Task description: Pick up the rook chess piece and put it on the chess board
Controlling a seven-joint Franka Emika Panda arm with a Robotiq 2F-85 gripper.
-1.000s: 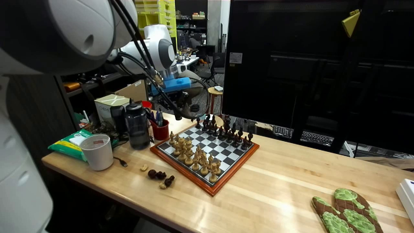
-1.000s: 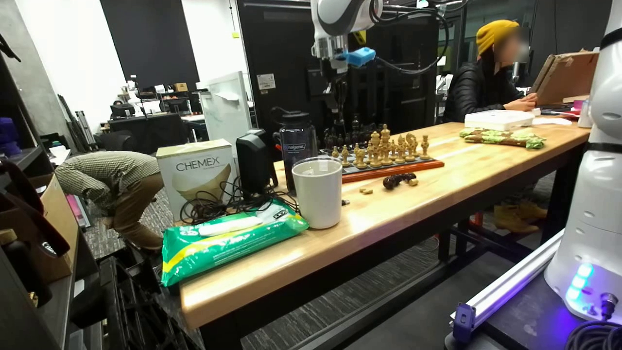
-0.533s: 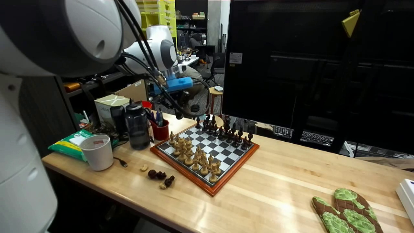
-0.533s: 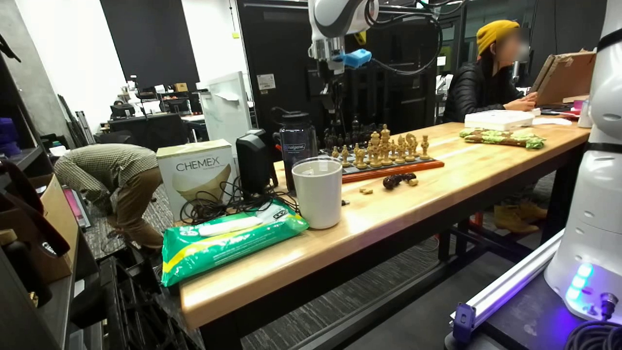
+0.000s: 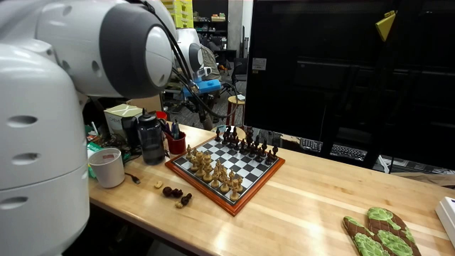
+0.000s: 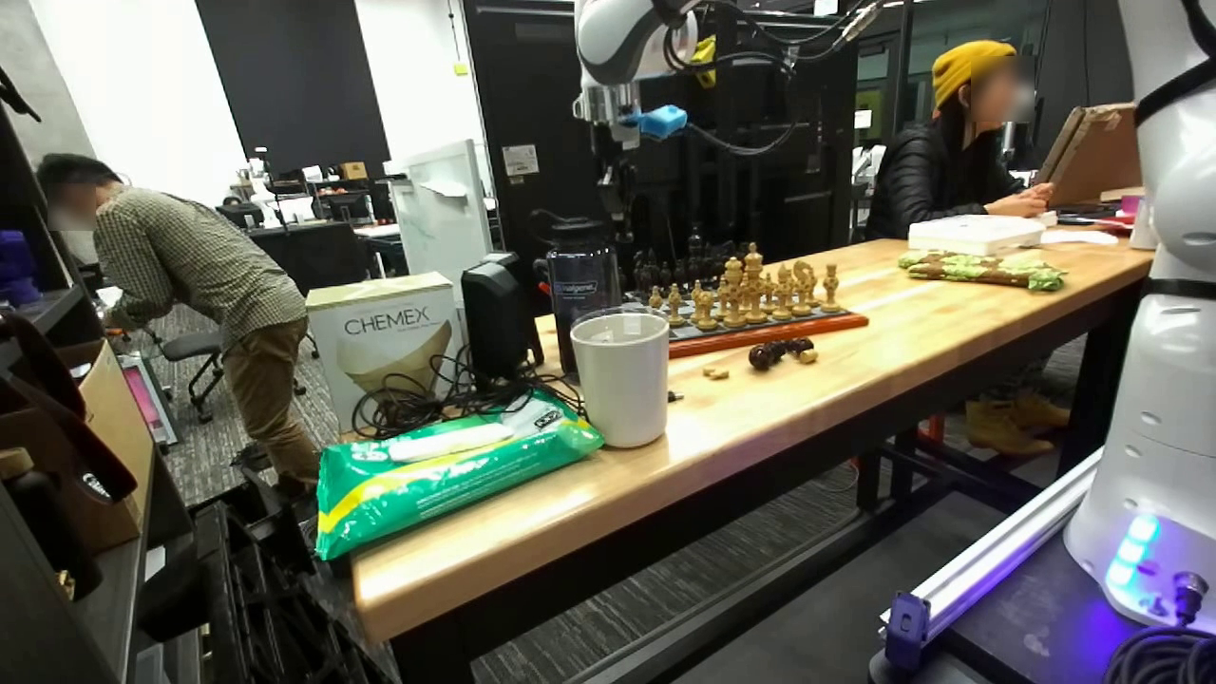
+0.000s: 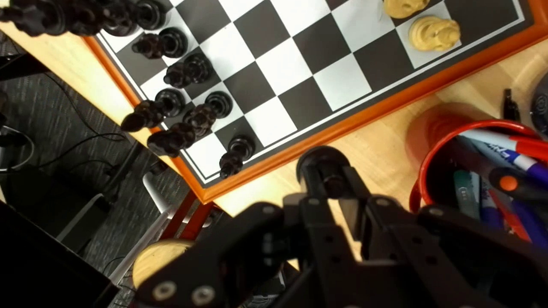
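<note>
Glossy white shells [image 5: 53, 135] cover the arm [image 5: 81, 39], dimpled with oval recesses [image 5: 26, 158]; on the near joint a broad dark-grey band [image 5: 121, 53] rings a pale cap [image 5: 159, 53]. Black cables [image 5: 180, 54] carry a brass-toned connector [image 5: 193, 88]. A bright blue block [image 5: 210, 86] marks the silvery wrist [image 6: 608, 103]. The claw [image 7: 333, 184] is matte black with metallic screws [image 7: 164, 290]. On the right, lights [image 6: 1133, 551] shine blue-white on the base [image 6: 1173, 494].

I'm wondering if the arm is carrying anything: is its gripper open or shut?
Shut: the wrist view shows the gripper closed on a dark chess piece, its round base showing past the grip.
</note>
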